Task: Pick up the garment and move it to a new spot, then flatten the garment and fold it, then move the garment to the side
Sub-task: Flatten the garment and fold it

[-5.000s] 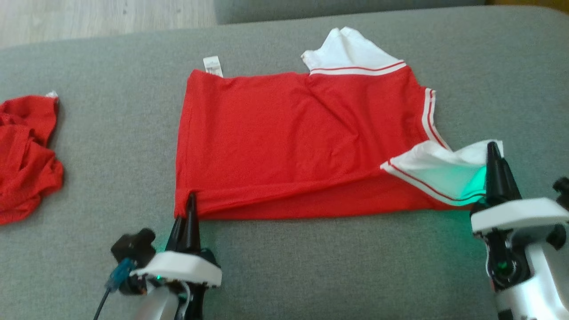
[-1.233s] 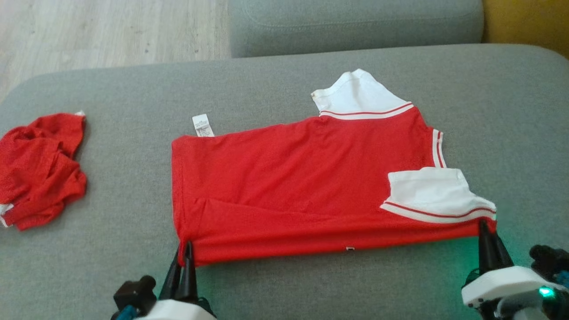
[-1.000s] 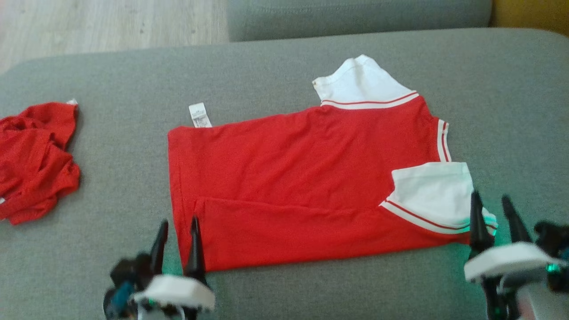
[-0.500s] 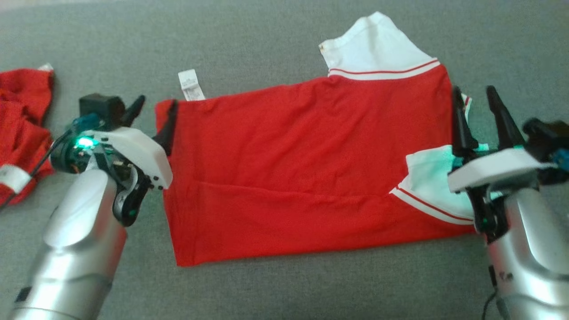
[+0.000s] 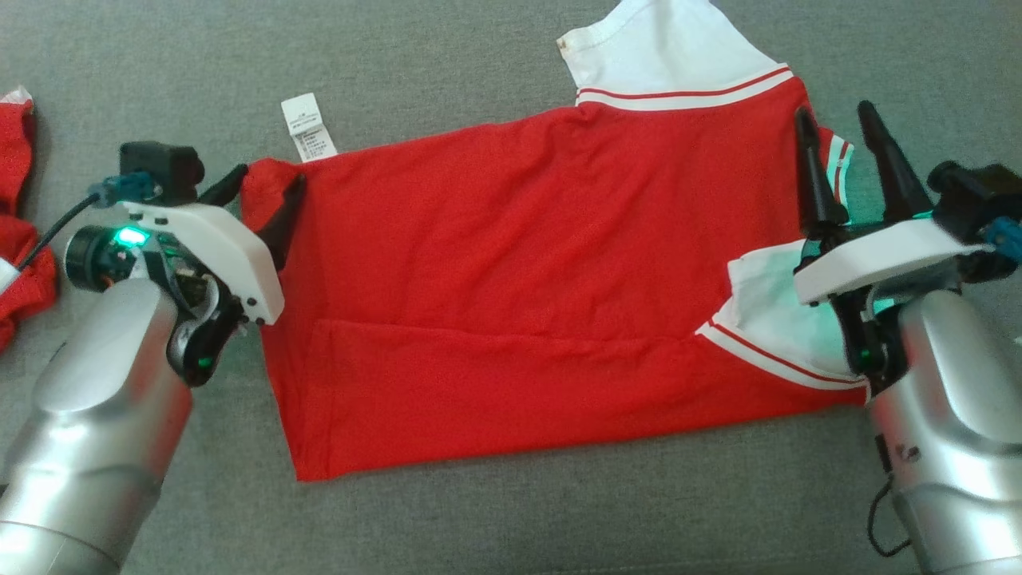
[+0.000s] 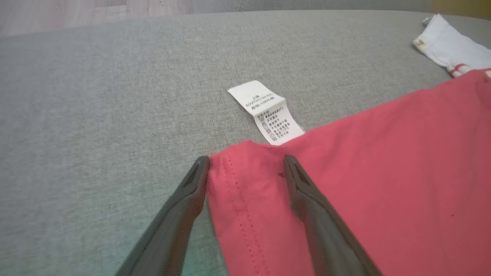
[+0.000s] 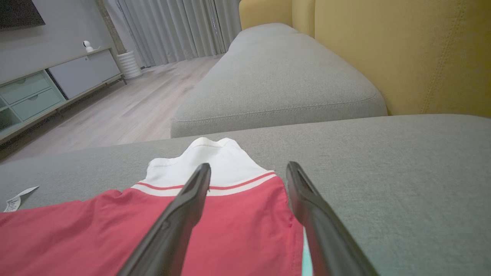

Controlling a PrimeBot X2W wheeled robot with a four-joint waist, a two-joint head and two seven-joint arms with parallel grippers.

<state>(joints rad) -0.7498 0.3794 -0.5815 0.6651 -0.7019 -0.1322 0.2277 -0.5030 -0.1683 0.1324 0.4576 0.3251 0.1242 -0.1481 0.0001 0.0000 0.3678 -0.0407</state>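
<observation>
Up at the far edge now, not at the near hem as about 5 seconds ago. At the left gripper, spread wide and empty astride the far-left corner of the red garment, just beside the care label: risks nipping the label or only 1 layer. Across the middle, lies flat on the grey cushion with 1 fold made; could skew if pulled unevenly. At the right gripper, likewise wide and empty over the striped right edge: may snag the far white sleeve instead.
</observation>
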